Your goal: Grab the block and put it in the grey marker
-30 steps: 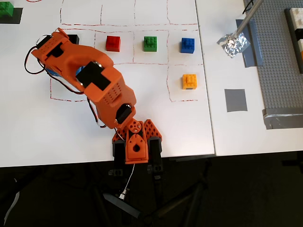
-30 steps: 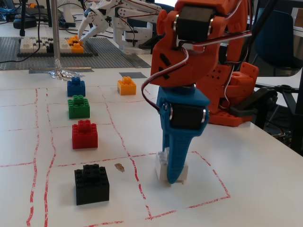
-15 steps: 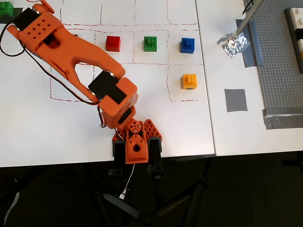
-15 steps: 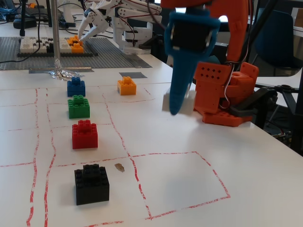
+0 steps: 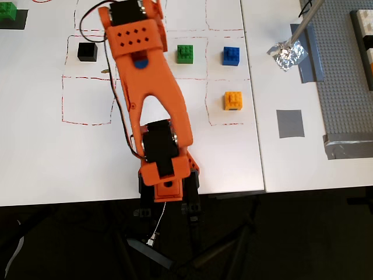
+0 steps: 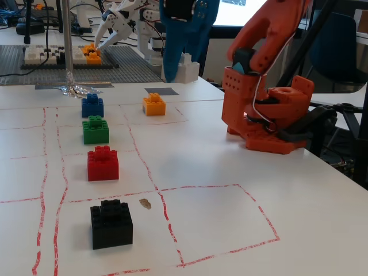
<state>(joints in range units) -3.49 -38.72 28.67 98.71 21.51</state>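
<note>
In the fixed view my blue-fingered gripper (image 6: pixel 181 72) hangs down from the raised orange arm (image 6: pixel 270 34). It is shut on the white studded block (image 6: pixel 190 68) and holds it above the table, near the far side. The grey marker (image 6: pixel 161 91) is a flat grey square on the table just below and left of the block. In the overhead view the marker (image 5: pixel 289 123) lies at the right. There the arm (image 5: pixel 154 99) hides the gripper and the block.
A row of black (image 6: pixel 111 223), red (image 6: pixel 103 163), green (image 6: pixel 95 130) and blue (image 6: pixel 92 106) bricks runs along the red-lined squares. A yellow-orange brick (image 6: pixel 153 105) sits next to the marker. Crumpled foil (image 5: pixel 287 53) and a grey baseplate (image 5: pixel 349 87) lie beyond.
</note>
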